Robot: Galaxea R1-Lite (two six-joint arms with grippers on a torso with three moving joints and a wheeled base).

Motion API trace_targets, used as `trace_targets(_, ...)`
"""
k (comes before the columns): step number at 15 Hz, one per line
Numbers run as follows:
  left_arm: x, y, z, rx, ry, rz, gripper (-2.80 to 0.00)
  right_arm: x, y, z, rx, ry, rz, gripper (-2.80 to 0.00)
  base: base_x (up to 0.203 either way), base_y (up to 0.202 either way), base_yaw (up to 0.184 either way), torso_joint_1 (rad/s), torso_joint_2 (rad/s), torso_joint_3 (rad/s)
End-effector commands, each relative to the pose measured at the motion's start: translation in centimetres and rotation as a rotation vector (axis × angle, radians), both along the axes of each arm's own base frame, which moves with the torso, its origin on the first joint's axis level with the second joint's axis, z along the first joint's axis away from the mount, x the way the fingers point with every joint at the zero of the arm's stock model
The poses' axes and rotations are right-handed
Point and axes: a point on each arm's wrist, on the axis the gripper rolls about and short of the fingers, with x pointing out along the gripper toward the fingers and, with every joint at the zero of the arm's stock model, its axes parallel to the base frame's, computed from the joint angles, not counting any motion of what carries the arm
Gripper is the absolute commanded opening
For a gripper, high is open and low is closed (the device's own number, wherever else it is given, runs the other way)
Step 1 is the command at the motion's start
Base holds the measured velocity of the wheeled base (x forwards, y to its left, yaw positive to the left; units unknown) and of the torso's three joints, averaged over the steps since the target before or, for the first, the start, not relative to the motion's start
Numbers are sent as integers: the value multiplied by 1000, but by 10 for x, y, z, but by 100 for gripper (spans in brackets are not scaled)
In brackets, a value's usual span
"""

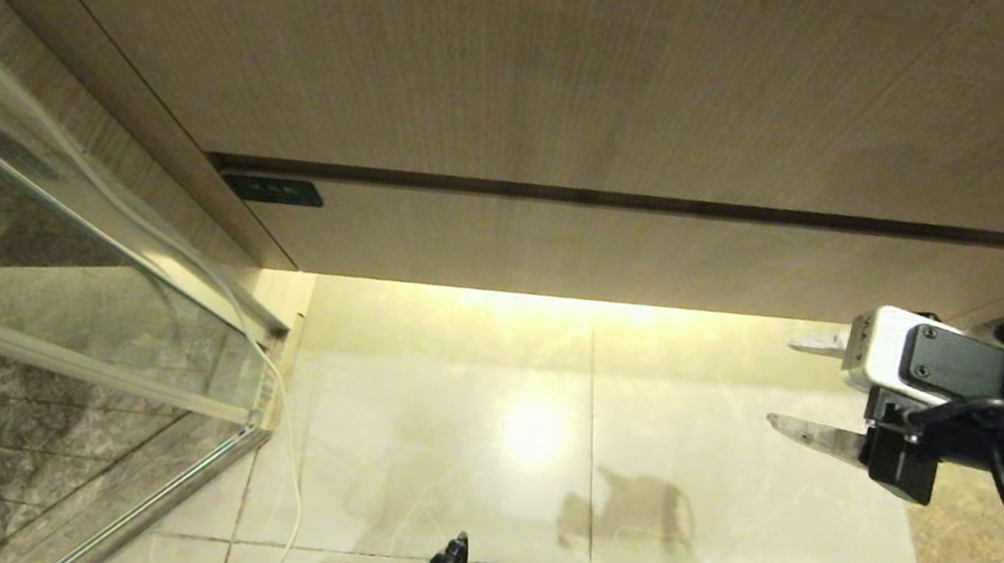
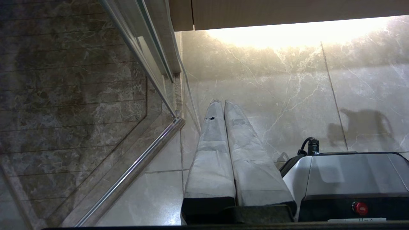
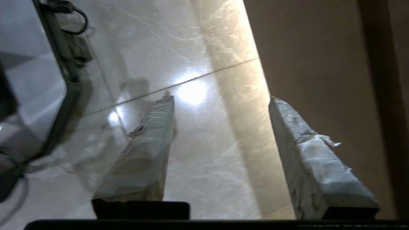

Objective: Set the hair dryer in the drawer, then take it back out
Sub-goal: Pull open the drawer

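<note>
- Head view: the drawer (image 1: 667, 257) sits shut under the taller wood panel (image 1: 548, 57), its long axis running across the view, with a dark label plate (image 1: 272, 189) at its left end. The right gripper (image 1: 792, 388), fingers spread wide and empty, hangs just below the drawer's right end, so it is the nearer arm.
- Left wrist view: the left gripper (image 2: 222, 103), fingers pressed together, is parked over the floor tiles (image 2: 287, 95).
- Right wrist view: the spread fingertips (image 3: 159, 127) point along the drawer front (image 3: 319, 64). The hair dryer shows in no view.

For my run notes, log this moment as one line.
drawer: shut | hair dryer: not in view | right gripper: open, empty, beside drawer front | left gripper: shut, parked over floor
</note>
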Motion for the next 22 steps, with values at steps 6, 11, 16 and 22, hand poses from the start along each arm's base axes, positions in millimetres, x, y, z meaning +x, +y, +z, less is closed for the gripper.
trace_targets(6, 0, 0, 0, -1, 1, 0, -280, 76, -13, -22, -277, -213, 168, 0, 0, 0, 0, 0, 0, 0)
trace_targets(11, 0, 0, 0, -1, 0, 0, -280, 101, -13, -22, -254, -314, 145, 0, 0, 0, 0, 0, 0, 0)
trace_targets(16, 0, 0, 0, -1, 0, 0, -280, 108, -12, -23, -222, -317, 96, 0, 0, 0, 0, 0, 0, 0)
trace_targets(22, 0, 0, 0, -1, 1, 0, -280, 130, 7, -18, -130, -299, -49, 0, 0, 0, 0, 0, 0, 0)
